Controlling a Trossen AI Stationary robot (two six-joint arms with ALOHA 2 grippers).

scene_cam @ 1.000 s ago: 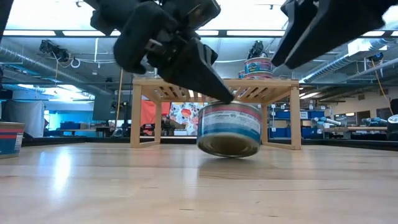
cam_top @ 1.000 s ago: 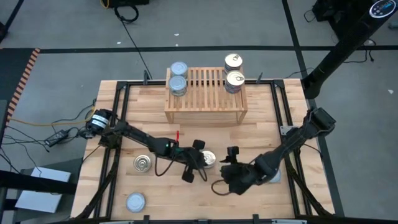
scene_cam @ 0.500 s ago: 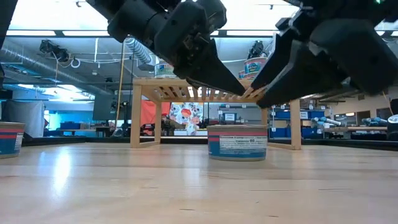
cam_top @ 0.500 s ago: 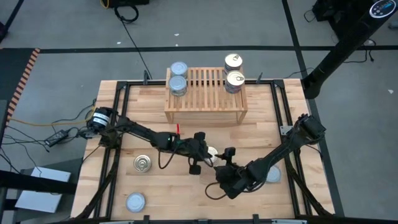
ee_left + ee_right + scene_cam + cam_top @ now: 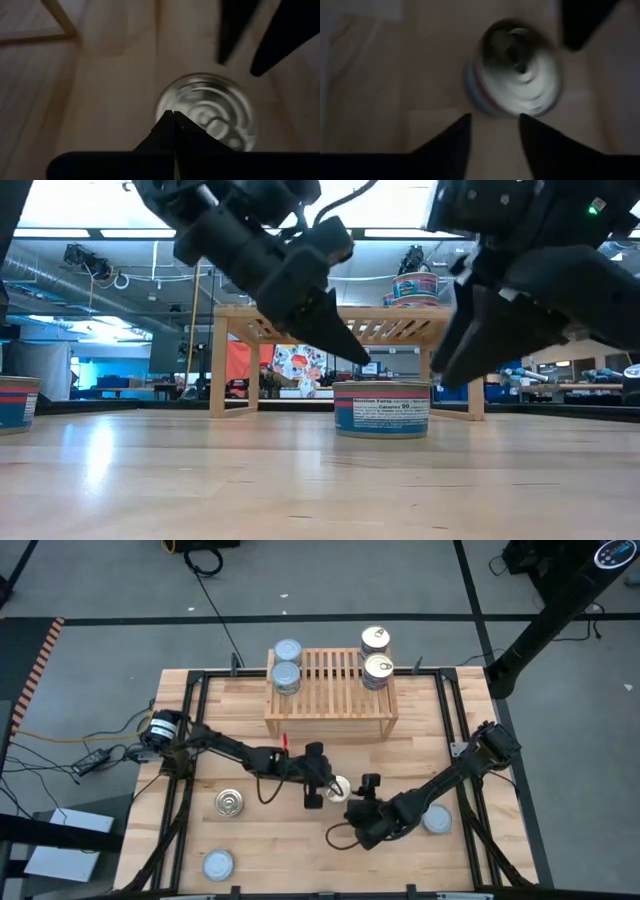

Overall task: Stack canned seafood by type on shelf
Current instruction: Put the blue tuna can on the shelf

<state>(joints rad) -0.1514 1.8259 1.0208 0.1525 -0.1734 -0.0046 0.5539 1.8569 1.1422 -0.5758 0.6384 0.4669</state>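
Around my plank tabletop (image 5: 250, 850) lies grey floor (image 5: 100, 600) crossed by dark tape lines. A black cable (image 5: 215, 600) runs off toward 12 o'clock. Across the room: bright ceiling light panels (image 5: 90, 205), exposed ducting (image 5: 40, 275), cluttered benches (image 5: 590, 385).

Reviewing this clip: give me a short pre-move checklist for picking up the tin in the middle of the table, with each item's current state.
1. Centre tin upright on the table: ok.
2. Right gripper open, the tin just ahead of its fingers: ok.
3. Right gripper not yet around the tin: ok, it sits beside it.
4. Left gripper shut, tip close above the tin's lid: not ok, it crowds the grasp.
5. Shelf has free slats between its tin stacks: ok.
6. Which stack this tin's lid matches: cannot tell.
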